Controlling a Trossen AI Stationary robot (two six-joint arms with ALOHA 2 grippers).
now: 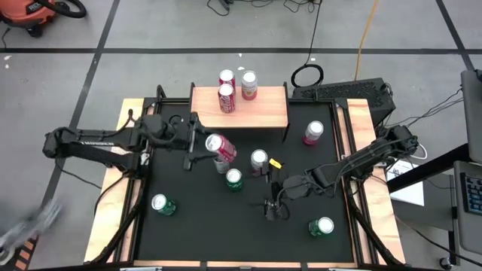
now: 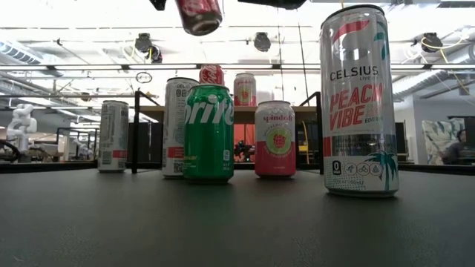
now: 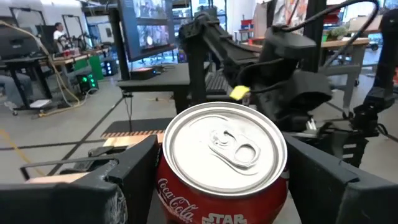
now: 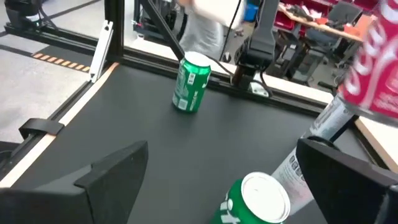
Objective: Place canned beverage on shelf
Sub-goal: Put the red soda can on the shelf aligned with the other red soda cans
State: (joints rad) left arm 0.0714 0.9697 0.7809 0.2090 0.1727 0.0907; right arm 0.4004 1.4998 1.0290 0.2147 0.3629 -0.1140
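Gripping the red cola can (image 1: 221, 148) aloft, left gripper (image 1: 202, 144) should level it over the shelf (image 1: 263, 113); right gripper (image 1: 273, 211) waits open.

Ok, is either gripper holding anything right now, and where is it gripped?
The left gripper holds a red Coca-Cola can by its sides, lifted above the mat. The right gripper is open and empty.

Robotics lab: workbenches (image 3: 37, 68), monitor (image 3: 149, 25), taped floor (image 1: 151, 30).
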